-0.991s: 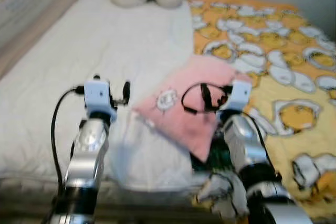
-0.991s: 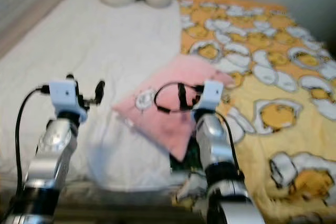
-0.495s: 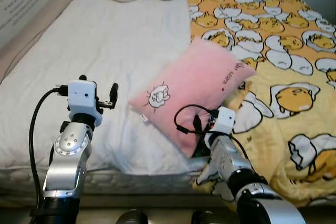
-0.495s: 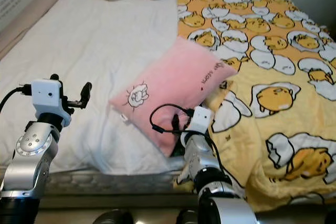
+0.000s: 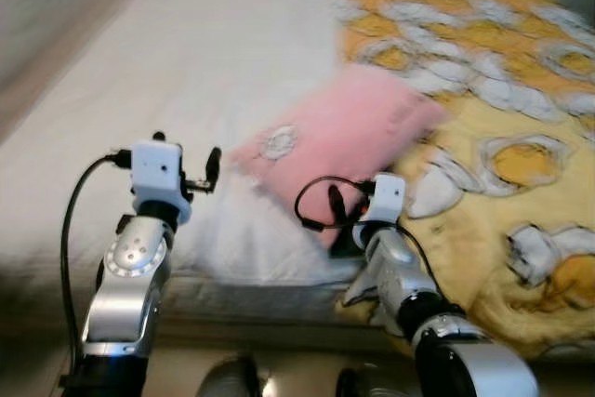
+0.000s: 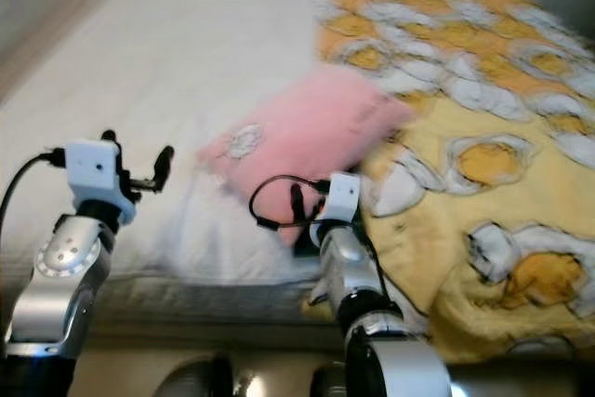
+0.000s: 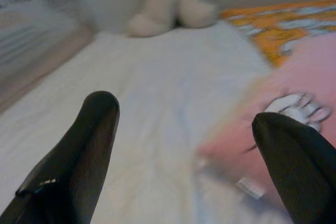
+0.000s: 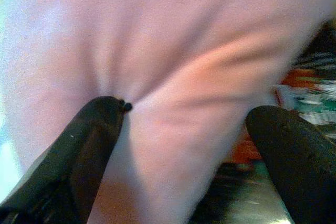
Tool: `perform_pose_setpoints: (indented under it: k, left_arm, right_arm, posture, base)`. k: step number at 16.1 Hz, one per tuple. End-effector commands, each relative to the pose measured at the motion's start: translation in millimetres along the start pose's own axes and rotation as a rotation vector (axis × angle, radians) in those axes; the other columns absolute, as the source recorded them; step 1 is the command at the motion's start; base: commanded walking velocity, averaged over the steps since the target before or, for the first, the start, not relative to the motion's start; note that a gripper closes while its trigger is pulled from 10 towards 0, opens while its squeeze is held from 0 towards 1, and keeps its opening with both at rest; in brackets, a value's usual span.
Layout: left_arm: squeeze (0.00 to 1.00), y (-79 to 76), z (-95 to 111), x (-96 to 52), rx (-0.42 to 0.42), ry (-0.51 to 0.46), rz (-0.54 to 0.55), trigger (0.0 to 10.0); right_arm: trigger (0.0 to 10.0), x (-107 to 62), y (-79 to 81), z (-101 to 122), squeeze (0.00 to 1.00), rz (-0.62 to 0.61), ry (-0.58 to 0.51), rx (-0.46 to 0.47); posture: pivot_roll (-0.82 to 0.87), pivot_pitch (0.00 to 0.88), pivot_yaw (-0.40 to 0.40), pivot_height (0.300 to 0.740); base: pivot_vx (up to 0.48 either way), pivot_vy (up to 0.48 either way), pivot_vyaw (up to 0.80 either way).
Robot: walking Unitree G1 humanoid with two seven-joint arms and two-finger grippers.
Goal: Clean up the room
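Lying aslant on the white bedsheet (image 5: 186, 72), the soft pink rectangular pillow with a small white cartoon print (image 5: 339, 141) overlaps the edge of the yellow egg-patterned blanket (image 5: 502, 109). Its long axis runs diagonally, from the near corner close to the mattress edge up and away toward the robot's right; the printed end points toward the robot's left. The right gripper (image 8: 184, 124) is spread wide at the pillow's near corner, one finger (image 8: 97, 129) dimpling the fabric and the other standing off beside the pillow. The left gripper (image 7: 184, 145) hovers over the sheet with its fingers wide apart, aimed along the bed toward the cream plush toy (image 7: 168, 3) at the head end, the pillow's printed end just beside it. The step in hand appears to be taking hold of the pillow. A good grasp would gather a thick fold of the corner between both fingers before closing, since a shallow pinch on loose fabric would probably slip. The head views are blurred.
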State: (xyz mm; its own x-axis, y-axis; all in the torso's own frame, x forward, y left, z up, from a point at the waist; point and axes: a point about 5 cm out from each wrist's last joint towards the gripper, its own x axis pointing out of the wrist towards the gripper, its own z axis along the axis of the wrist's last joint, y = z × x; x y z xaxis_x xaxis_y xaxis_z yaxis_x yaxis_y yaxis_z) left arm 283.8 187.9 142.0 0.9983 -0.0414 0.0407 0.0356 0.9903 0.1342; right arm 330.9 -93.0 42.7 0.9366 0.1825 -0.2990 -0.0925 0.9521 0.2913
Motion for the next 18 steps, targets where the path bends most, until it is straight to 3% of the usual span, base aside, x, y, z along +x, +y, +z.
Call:
perform_pose_setpoints:
  k: [1,2,3,4,8,14,16,18]
  left_arm:
    - [0.0,0.7,2.1,-0.1,0.012,0.001,0.002,10.0]
    - [0.0,0.1,3.0,-0.3,0.016,0.0,-0.001,10.0]
    - [0.0,-0.2,3.2,-0.5,0.018,0.0,-0.002,10.0]
    - [0.0,-2.1,4.5,-2.1,0.027,0.0,-0.012,10.0]
    - [0.0,-4.8,4.5,-4.6,0.038,0.006,-0.027,10.0]
    - [0.0,-11.8,2.9,-9.0,0.044,0.029,-0.066,10.0]
    - [0.0,-7.7,4.4,-11.9,0.057,0.027,-0.064,10.0]
    - [0.0,-8.3,4.5,-12.0,0.062,0.029,-0.067,10.0]
  right_arm:
    - [10.0,0.5,6.0,-4.5,0.0,0.015,0.026,0.015]
    - [8.0,-0.3,7.0,-12.2,0.0,0.007,0.071,0.094]
    - [0.0,-0.5,7.4,-13.7,0.0,0.005,0.077,0.123]
    - [0.0,-0.2,9.1,-14.4,0.0,0.012,0.077,0.156]
    - [0.0,5.0,17.2,-0.7,0.0,0.065,0.031,0.1]
    - [0.0,8.4,25.3,5.8,0.0,0.077,0.015,0.156]
    - [0.0,7.7,29.5,1.6,0.0,0.076,0.028,0.233]
    - [0.0,7.9,32.1,1.7,0.0,0.086,0.027,0.233]
  posture:
    - [0.1,0.136,0.018,0.74]
    - [0.1,0.141,0.021,0.74]
    - [0.11,0.143,0.022,0.74]
    - [0.11,0.154,0.025,0.74]
    - [0.12,0.164,0.031,0.74]
    - [0.12,0.213,0.044,0.74]
    - [0.13,0.213,0.049,0.74]
    - [0.13,0.214,0.05,0.74]
  base:
    - [0.0,0.0,0.0]
    - [0.0,0.0,0.0]
    - [0.0,0.0,0.0]
    - [0.0,0.0,0.0]
    - [0.0,0.0,0.0]
    - [0.0,0.0,0.0]
    - [0.0,0.0,0.0]
    - [0.0,0.0,0.0]
